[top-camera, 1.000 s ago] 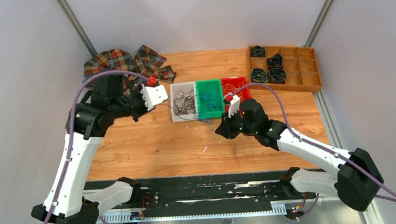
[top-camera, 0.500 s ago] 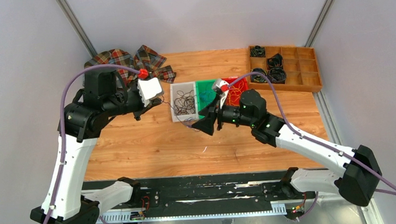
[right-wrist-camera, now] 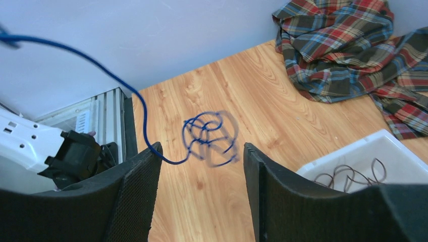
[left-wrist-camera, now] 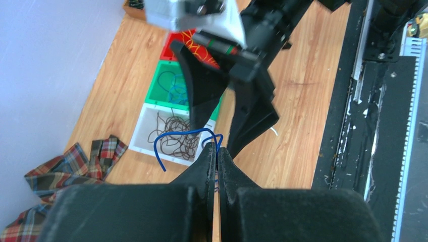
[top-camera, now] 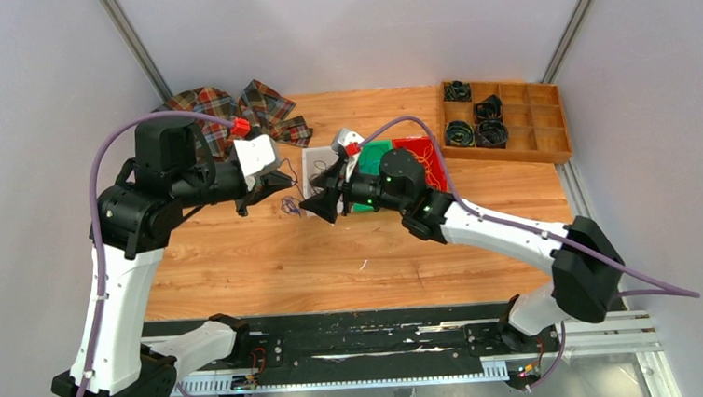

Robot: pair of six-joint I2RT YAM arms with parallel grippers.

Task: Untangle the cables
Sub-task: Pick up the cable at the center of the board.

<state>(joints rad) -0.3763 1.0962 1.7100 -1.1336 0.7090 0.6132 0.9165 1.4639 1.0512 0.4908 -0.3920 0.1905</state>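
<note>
My left gripper is shut on a thin blue cable, which arches up out of the tips above the table. In the top view the left gripper holds that cable with a small blue tangle dangling below it. My right gripper stands open just right of it, jaws facing the tangle. In the right wrist view the blurred blue tangle hangs just beyond the gap of the open right gripper, and its strand passes one fingertip. Nothing is gripped there.
A white bin holds dark cables; beside it are a green bin and a red bin, partly hidden by the right arm. A wooden tray of black coils is far right, a plaid cloth far left.
The right arm swung left from the red bin to beside the left gripper, and its jaws opened. The left gripper drew back slightly left, still shut on the blue cable.
</note>
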